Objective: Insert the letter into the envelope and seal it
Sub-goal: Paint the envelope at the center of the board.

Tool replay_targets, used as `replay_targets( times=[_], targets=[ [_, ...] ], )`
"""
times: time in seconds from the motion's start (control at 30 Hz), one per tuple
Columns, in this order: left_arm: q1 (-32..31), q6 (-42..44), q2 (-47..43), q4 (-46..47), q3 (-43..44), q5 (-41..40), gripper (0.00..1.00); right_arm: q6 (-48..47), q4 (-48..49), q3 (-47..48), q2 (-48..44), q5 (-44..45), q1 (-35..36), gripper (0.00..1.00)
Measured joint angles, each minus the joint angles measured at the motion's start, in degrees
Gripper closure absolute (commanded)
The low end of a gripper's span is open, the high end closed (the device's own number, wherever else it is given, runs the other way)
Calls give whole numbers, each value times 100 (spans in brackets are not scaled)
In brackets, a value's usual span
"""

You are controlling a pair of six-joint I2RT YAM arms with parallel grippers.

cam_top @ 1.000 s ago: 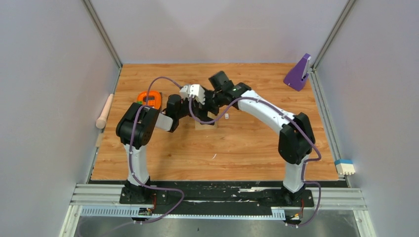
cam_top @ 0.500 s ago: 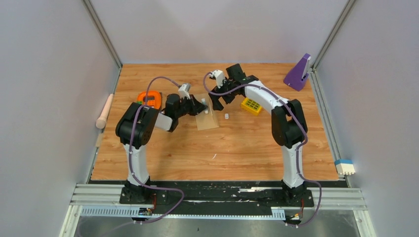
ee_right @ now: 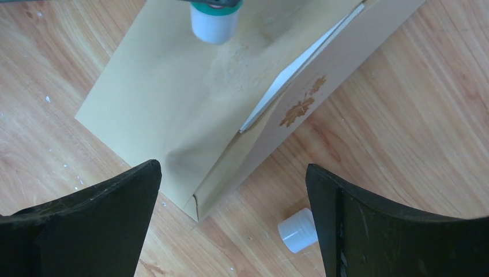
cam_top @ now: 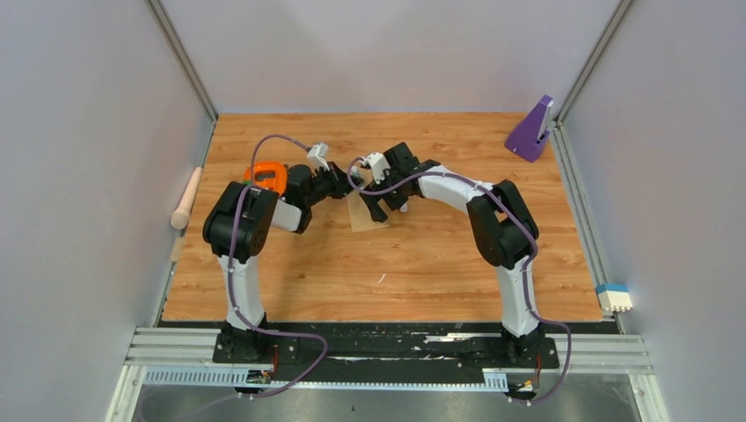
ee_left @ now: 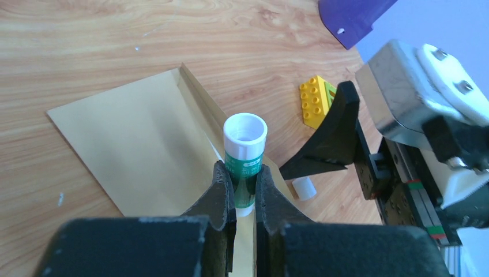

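- Envelope (cam_top: 369, 220) is lying flat on the table (cam_top: 422, 264), toward the middle of the far half and well away from every edge. It is sitting between the two gripper heads.
- Look: tan-brown kraft paper with a smooth broad panel. A narrow strip along one long side is folding up off the wood. A pale, dusty-looking patch is showing on the broad panel, and darker leaf-shaped marks on the strip.
- Letter (ee_right: 285, 82): only a thin white sliver is peeking out along the seam between panel and strip. The rest is lying hidden inside, so no print can be read.
- Left gripper (ee_left: 243, 173) is clamping a green glue stick (ee_left: 245, 135) between its fingers. The stick's open white end is pointing up, over the envelope's folded side.
- Right gripper (ee_right: 232, 170) is hanging above the envelope's near corner. Its black fingers (ee_right: 92, 225) are spread wide and gripping nothing.
- A small white cap (ee_right: 298, 229) is lying on bare wood just beside the envelope's strip side.
- A yellow studded brick (ee_left: 315, 101) is resting past the cap, apart from the envelope.
- An orange object (cam_top: 266, 174) is sitting near the left edge, behind the left arm.
- A purple stand (cam_top: 530, 130) is standing in the far right corner.
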Motion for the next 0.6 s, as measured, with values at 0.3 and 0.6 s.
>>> replay_targets(
  times=[0.3,0.6],
  targets=[
    [-11,72,343,146,35,-127,100,131,483,-238,-48,402,90,0],
    [-214,116,472,352,35,-304,100,214,566,-264,-48,546,105,0]
  ],
)
